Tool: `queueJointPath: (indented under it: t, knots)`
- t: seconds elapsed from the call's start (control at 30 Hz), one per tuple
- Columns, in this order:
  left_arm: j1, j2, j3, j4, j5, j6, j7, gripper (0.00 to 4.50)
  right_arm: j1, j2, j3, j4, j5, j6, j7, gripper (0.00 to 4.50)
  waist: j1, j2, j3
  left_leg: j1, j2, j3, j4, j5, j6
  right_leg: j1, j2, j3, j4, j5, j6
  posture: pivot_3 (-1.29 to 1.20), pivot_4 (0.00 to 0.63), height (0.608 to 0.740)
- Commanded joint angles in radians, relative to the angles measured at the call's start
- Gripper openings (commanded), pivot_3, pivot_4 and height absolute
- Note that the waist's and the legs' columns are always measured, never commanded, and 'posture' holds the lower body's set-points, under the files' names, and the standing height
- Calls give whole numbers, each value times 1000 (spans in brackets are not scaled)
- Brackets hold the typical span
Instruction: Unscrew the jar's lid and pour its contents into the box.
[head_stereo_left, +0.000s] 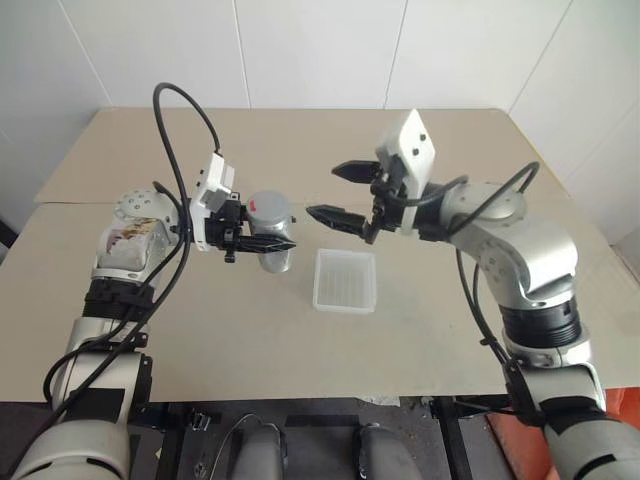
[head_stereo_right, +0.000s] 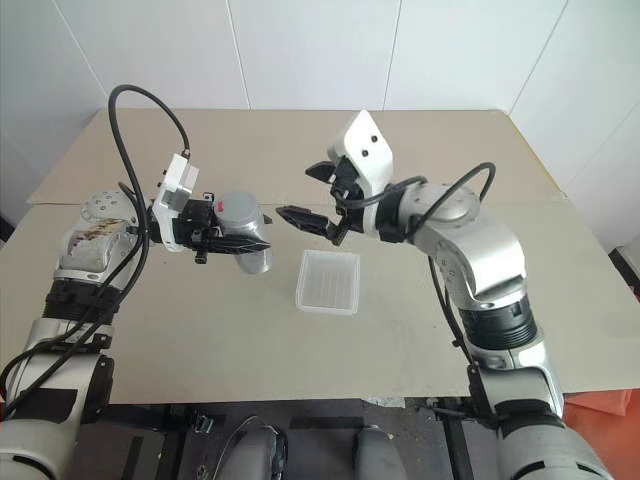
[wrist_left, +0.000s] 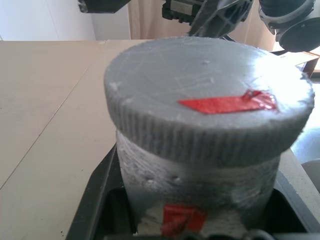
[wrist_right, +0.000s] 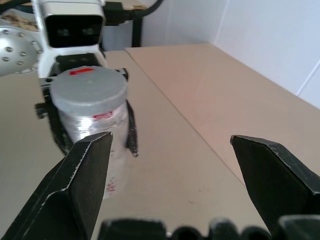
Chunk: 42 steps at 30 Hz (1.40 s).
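Observation:
My left gripper (head_stereo_left: 285, 241) is shut on the jar (head_stereo_left: 277, 260), a silvery-grey cylinder with a red stripe, held upright just left of the box (head_stereo_left: 345, 281). The grey lid (wrist_left: 207, 105) with its red mark sits on top of the jar (wrist_left: 200, 190). The contents are hidden inside. The box is a shallow translucent white tray, lying empty on the table. My right gripper (head_stereo_left: 325, 190) hangs open to the right of the lid, above the box's far edge, touching nothing. In the right wrist view the jar (wrist_right: 90, 120) stands beyond that gripper's spread fingers (wrist_right: 75, 185).
The beige table (head_stereo_left: 450, 330) has a seam running across it behind the jar. White walls stand close behind its far edge. Bare tabletop lies on all sides of the box.

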Motion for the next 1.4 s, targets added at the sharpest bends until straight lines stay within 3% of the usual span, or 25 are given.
queueJointPath:
  t: [0.03,0.33,0.63,1.4]
  knots:
    - [-24,-3,16,-15,-10,-14,2,1948,-25,-4,-63,-87,105,40,41,4410,0,0,0,0,0,0,0,0,0,0,0,0,0,0,0,0,150,740]
    - [-33,-19,8,-4,-2,-17,-3,1948,-172,142,60,-57,79,189,-118,4410,-7,0,0,1,0,0,0,0,0,0,0,0,1,0,0,0,150,740]
    - [-31,-18,6,-12,-3,-12,-10,1948,-212,174,140,13,-7,168,-131,4410,0,0,0,0,0,0,0,0,0,0,0,0,1,0,0,0,150,740]
    - [-19,-11,5,-24,-4,-8,-15,1948,-209,220,126,44,-58,150,-108,4410,-3,0,0,0,0,0,0,0,0,0,0,0,1,0,0,0,150,740]
